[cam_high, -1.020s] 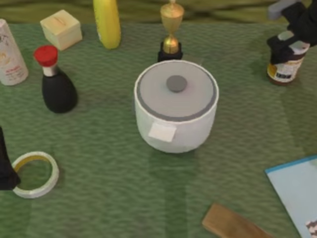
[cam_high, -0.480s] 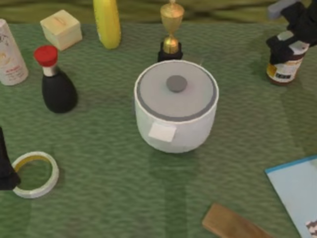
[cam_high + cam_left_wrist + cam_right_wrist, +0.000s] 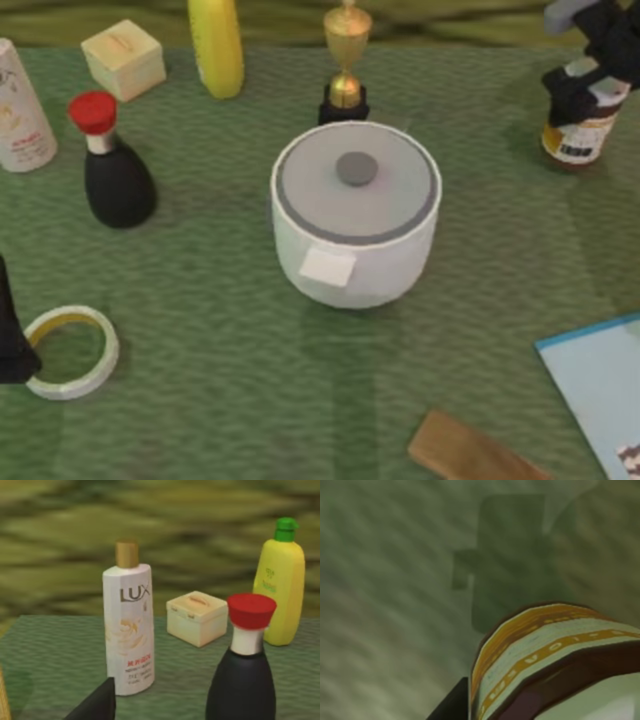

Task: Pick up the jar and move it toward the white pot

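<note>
At two o'clock from the white pot [image 3: 355,212], well apart, the jar [image 3: 578,128] sits clamped at its lid in the right hand [image 3: 590,80]. Rigid, probably light and smooth-sided; grip high. Left hand [image 3: 12,335] parked at eight o'clock; its fingers' state is not visible.

Legible text: the brand name "LUX" in dark capitals on the upper front of the tall white plastic bottle with a gold cap [image 3: 128,630]. Small red print lower on the same bottle cannot be read. Markings on the brown jar's yellow-and-white label [image 3: 540,650] are illegible.
</note>
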Available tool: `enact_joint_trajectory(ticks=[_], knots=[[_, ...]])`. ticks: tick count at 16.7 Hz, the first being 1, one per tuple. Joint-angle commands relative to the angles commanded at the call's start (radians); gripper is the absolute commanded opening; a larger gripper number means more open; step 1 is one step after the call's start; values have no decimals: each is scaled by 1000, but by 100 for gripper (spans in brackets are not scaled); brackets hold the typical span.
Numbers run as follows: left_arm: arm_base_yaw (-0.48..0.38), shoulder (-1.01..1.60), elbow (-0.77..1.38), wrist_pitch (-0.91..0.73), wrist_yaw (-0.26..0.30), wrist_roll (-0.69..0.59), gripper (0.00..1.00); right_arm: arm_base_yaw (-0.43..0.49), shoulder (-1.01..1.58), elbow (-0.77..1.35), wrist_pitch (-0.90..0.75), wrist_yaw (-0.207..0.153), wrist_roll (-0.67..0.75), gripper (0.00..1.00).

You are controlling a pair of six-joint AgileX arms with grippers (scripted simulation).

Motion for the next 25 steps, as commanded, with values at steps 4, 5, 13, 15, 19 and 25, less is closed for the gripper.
enact_joint_trajectory(ticks=[4, 5, 13, 15, 19, 25], knots=[[0, 0, 0, 0, 0, 0, 100, 4, -219, -227, 9, -2, 7, 0], [0, 0, 0, 0, 0, 0, 100, 6, -281, -294, 10, -2, 8, 0], [0, 0, 0, 0, 0, 0, 100, 15, -482, -498, 13, -3, 8, 0], [0, 0, 0, 0, 0, 0, 100, 10, -479, -495, 13, -3, 12, 0], [0, 0, 0, 0, 0, 0, 100, 54, -498, -553, 54, 30, 118, 0], [0, 0, 0, 0, 0, 0, 100, 175, -566, -743, 185, 140, 510, 0]])
